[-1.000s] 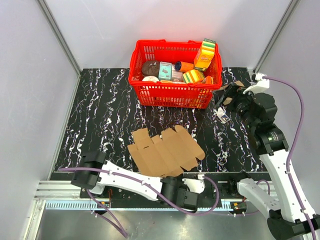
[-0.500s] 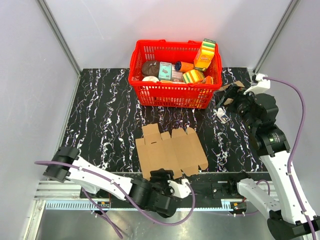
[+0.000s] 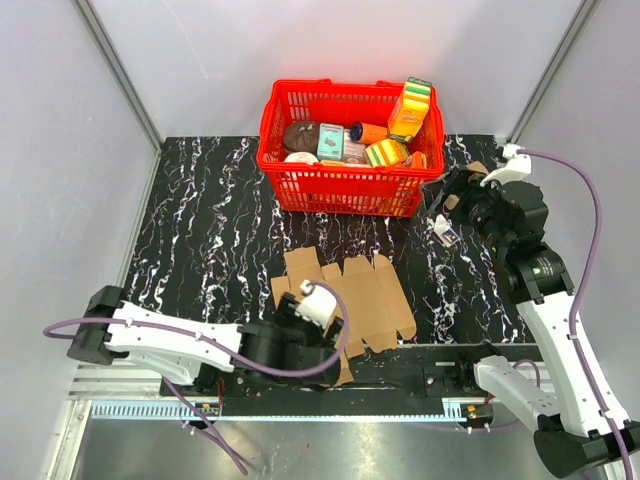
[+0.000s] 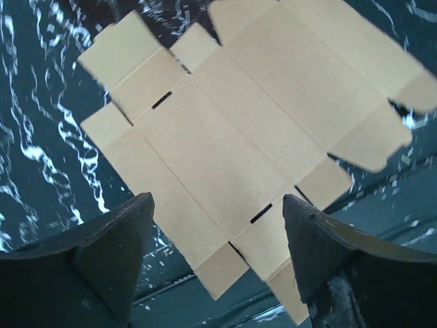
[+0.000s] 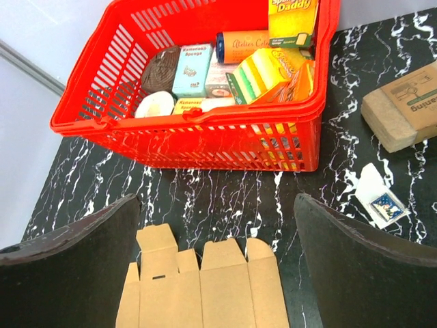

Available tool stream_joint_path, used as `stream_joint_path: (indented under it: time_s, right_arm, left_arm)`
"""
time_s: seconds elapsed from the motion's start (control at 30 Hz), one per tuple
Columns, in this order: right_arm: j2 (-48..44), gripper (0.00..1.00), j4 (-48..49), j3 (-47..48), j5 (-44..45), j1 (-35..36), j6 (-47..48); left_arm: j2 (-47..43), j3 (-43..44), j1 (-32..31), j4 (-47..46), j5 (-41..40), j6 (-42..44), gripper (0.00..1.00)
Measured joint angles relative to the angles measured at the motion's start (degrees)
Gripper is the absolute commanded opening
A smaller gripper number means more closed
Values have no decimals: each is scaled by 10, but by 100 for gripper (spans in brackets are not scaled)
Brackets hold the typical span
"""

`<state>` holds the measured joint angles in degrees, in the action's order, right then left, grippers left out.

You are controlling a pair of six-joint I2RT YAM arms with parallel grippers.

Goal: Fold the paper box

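Black marbled tabletop (image 3: 200, 230): flat brown die-cut cardboard paper box (image 3: 345, 300) lies unfolded by near edge. Left claw (image 4: 217, 205) spread above it; right claw (image 5: 217, 205) spread, well apart. Risk: descending fingers skid sheet off edge.

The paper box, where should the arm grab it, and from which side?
The paper box lies flat, unfolded, so no wall to pinch. Grip the near flap, which seems to overhang the table's front edge, coming from the near side, one jaw above, one below.
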<state>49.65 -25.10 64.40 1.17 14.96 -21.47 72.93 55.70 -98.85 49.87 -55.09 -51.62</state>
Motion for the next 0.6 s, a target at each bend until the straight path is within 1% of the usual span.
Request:
stream_joint_path:
  time_s: [0.1, 0.27, 0.37, 0.43, 0.6]
  right_arm:
    - [6, 99, 0, -3, -9, 0, -3]
    - [14, 99, 0, -9, -24, 0, -9]
    - [16, 99, 0, -10, -28, 0, -14]
    - [17, 99, 1, -11, -34, 0, -17]
    - [19, 99, 4, -17, -43, 0, -21]
  left_arm:
    - [-37, -12, 34, 27, 8, -120, 87]
    - [-122, -79, 50, 72, 44, -323, 96]
    - [-158, -129, 50, 75, 76, -402, 99]
    - [-172, -156, 50, 76, 98, -445, 99]
    - [-191, -197, 47, 64, 127, -514, 99]
